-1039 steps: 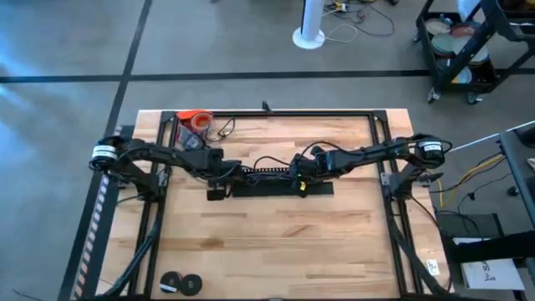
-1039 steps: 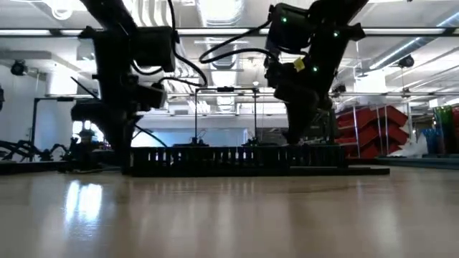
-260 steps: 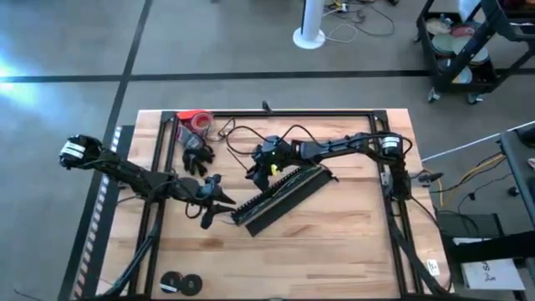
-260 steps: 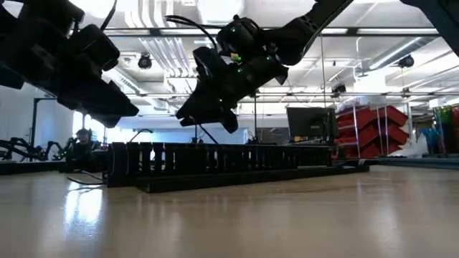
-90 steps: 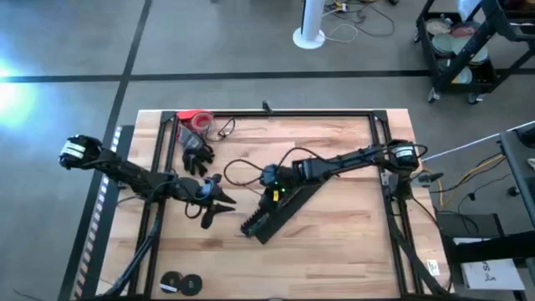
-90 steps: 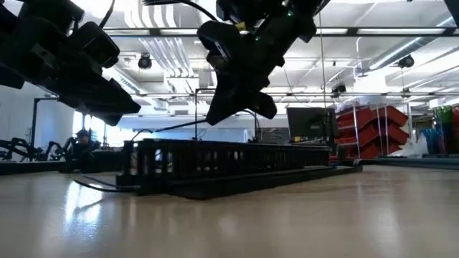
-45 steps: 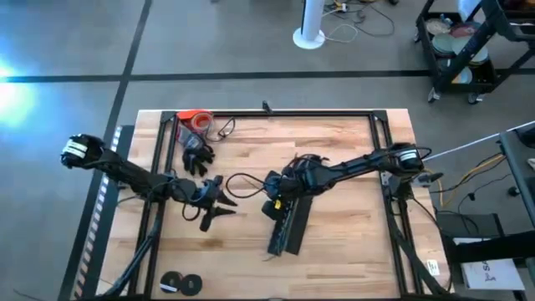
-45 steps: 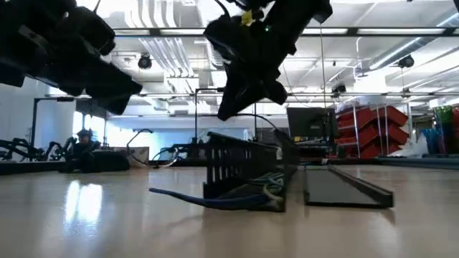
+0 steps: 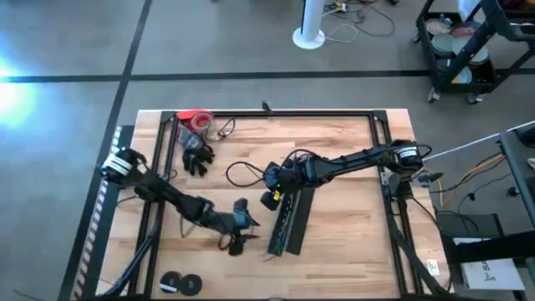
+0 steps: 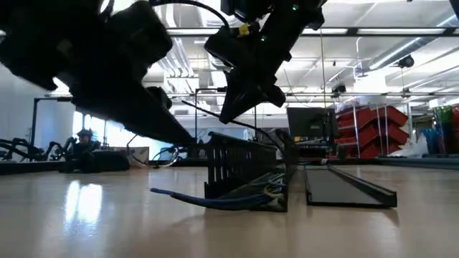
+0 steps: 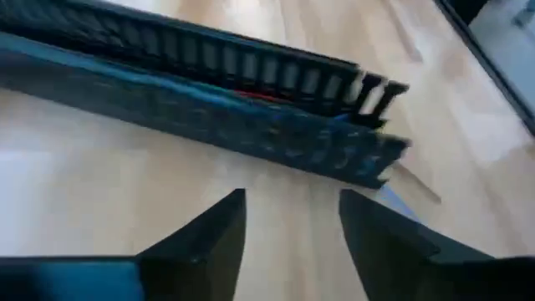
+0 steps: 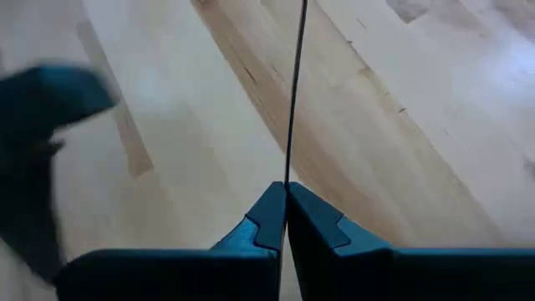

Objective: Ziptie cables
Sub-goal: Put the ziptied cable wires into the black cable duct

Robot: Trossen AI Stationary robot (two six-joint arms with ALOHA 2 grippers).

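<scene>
Right gripper (image 9: 272, 186) jaws pinch a zip tie; left gripper (image 9: 242, 227), jaws spread, faces the slotted bar (image 9: 288, 219) at twelve o'clock.

bare wood lies before the left pincer (image 11: 288, 238); the slotted bar (image 11: 209, 67) blocks farther on.

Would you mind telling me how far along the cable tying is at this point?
No tie shows on the cables yet. In hand: the right hand is shut on a thin black zip tie near the slotted bar's far end, while the left hand is open, facing the bar's near end. Bundling and tying remain.
</scene>
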